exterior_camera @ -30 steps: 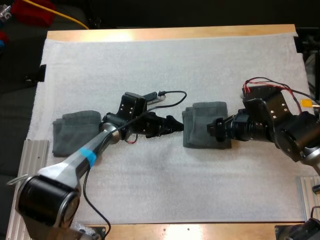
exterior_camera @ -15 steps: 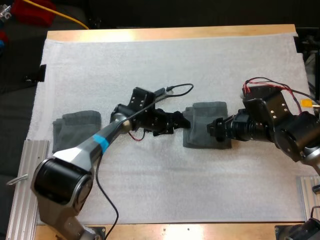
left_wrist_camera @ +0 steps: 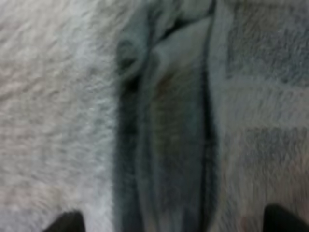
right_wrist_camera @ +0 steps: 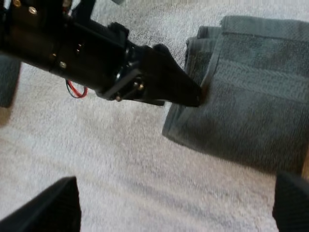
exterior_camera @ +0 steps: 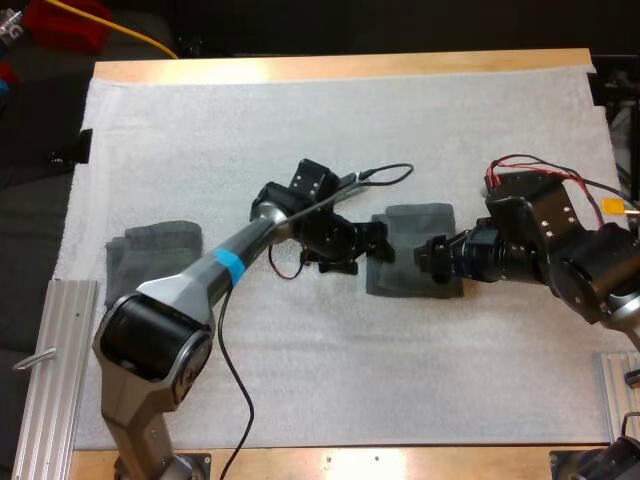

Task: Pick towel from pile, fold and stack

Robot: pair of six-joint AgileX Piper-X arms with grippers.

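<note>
High view: folded dark grey-green towel [exterior_camera: 415, 222] at the middle of the white mat [exterior_camera: 330, 130] — left jaws spread at its left edge, right jaws spread over its right edge — wide mat beyond its far edge.

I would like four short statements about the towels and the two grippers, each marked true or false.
1. Two towels lie on the mat: a folded towel in the middle and a second towel to the left. True.
2. The left gripper is at the second towel. False: it is at the folded towel's edge.
3. The right gripper has its fingers apart. True.
4. The folded towel hangs in the air. False: it lies flat on the mat.
</note>
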